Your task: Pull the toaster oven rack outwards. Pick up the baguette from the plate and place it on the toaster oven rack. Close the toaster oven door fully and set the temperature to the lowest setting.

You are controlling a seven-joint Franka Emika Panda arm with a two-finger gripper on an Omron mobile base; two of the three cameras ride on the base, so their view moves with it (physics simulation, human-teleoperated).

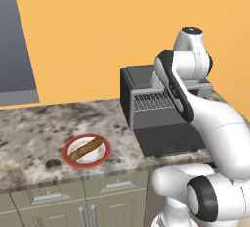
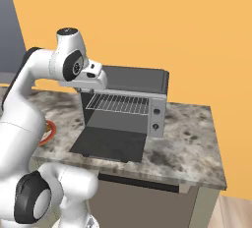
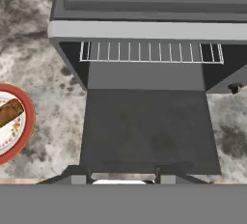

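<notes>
Your boxy dark grey toaster oven point(image 2: 125, 105) sits on the speckled stone counter point(image 1: 39, 133), its flat dark door point(image 3: 147, 131) folded down. The silver wire rack point(image 3: 150, 52) is still inside; pull it straight, level. The gripper point(image 3: 123, 175) hovers above, holding nothing; jaw gap unclear.

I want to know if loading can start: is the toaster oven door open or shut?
Open. The door lies flat on the counter before the oven, leaving the rack exposed.
</notes>
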